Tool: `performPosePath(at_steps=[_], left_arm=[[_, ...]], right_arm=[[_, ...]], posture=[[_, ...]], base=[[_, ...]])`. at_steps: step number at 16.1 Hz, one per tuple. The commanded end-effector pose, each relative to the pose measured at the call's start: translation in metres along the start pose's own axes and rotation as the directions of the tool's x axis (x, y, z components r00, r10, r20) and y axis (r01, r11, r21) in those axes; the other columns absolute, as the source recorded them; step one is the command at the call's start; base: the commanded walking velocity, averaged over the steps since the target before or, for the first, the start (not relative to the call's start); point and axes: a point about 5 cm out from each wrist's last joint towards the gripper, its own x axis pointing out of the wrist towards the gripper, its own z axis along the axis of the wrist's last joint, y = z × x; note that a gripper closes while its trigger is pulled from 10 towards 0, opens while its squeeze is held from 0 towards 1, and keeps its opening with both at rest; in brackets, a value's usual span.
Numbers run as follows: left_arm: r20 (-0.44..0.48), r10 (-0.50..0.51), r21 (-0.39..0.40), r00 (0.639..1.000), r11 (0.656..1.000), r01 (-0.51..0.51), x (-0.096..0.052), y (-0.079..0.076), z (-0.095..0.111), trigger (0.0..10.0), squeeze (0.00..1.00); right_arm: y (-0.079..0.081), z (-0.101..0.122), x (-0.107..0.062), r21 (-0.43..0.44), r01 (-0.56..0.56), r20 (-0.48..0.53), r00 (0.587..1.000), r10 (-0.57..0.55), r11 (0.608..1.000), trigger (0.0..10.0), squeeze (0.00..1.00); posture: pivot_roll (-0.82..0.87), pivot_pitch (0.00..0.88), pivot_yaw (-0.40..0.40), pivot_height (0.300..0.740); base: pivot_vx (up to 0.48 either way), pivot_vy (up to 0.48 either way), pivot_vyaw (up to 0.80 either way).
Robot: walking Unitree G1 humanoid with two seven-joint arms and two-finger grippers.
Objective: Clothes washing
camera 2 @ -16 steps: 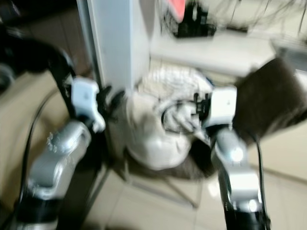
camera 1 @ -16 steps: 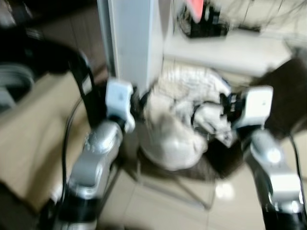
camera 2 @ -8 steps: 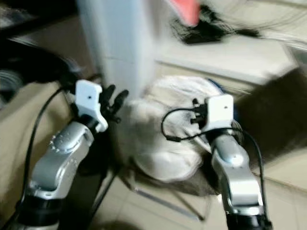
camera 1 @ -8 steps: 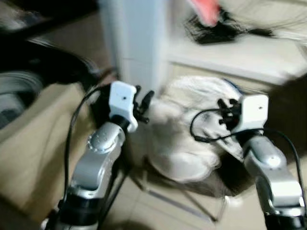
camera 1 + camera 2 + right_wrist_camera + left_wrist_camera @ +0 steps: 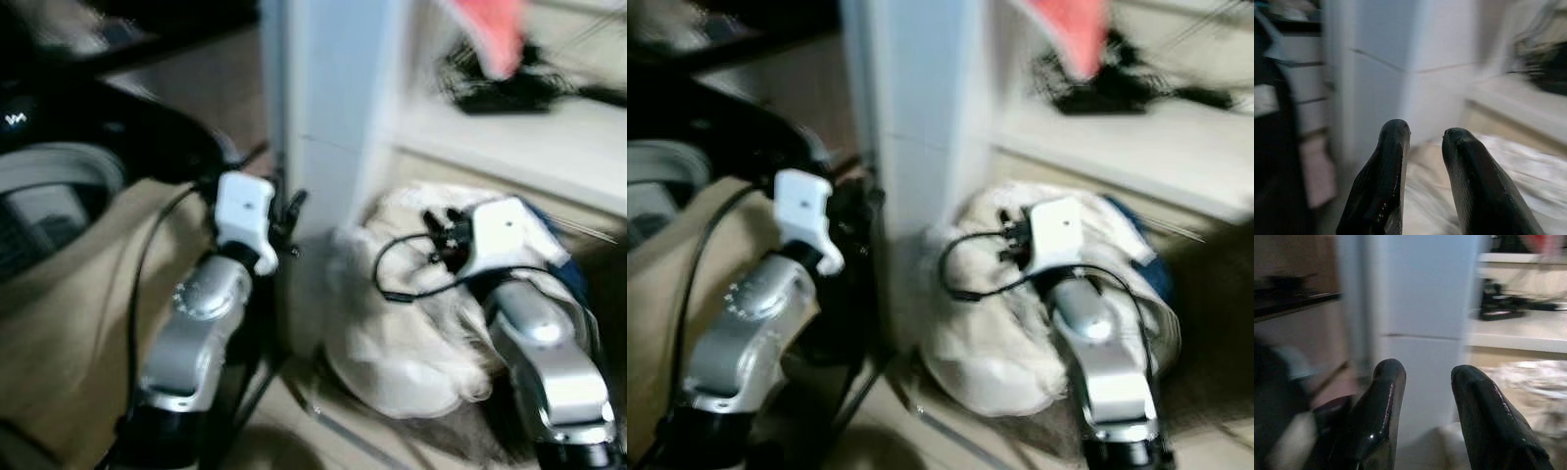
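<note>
White laundry bundle (image 5: 411, 323) sits low beside the pillar (image 5: 328, 117); with both the left gripper (image 5: 1422, 396) and right gripper (image 5: 1422, 161) parted and empty, steady yourself before reaching down.

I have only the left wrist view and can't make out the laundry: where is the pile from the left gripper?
Observer: The pale laundry pile sits low, right of the white pillar; the left gripper is at the pillar's left edge.
Operator: Right gripper holding anything?
Observer: No, the right gripper is above the pile, jaws open and empty.
Operator: Anything else there?
Observer: Blue fabric shows at the pile's right edge.
</note>
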Motion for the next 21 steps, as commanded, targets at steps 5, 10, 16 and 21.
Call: performPosePath(at_steps=[5, 10, 16, 21], left_arm=[[-0.021, -0.04, -0.005, 0.999, 0.999, 0.04, -0.003, 0.0, 0.002, 10.0, 0.0], [-0.036, -0.108, -0.007, 0.993, 0.994, 0.108, -0.002, -0.006, 0.001, 10.0, 0.0], [-0.117, -0.456, 0.026, 0.883, 0.887, 0.461, -0.014, -0.025, -0.004, 10.0, 0.0], [-0.169, -0.614, -0.005, 0.771, 0.783, 0.623, -0.025, -0.034, -0.007, 10.0, 0.0]], right_arm=[[-0.006, -0.005, -0.009, 0.021, 0.02, -0.073, 0.997, -0.019, 1.0, 10.0, 0.0], [-0.026, -0.01, -0.007, -0.067, 0.069, -0.188, 0.979, -0.08, 0.995, 10.0, 0.94], [-0.069, -0.051, -0.013, -0.143, 0.01, -0.584, 0.806, -0.093, 0.99, 10.0, 1.0], [-0.082, -0.08, -0.021, -0.261, -0.092, -0.724, 0.677, -0.132, 0.961, 10.0, 0.2]], posture=[[-0.11, 0.003, -0.03, 0.74], [-0.12, 0.004, -0.022, 0.74], [-0.12, 0.0, -0.023, 0.74], [-0.11, 0.0, -0.025, 0.74]], base=[[0.0, 0.0, 0.0], [0.0, 0.0, 0.0], [0.0, 0.0, 0.0], [0.0, 0.0, 0.0]])
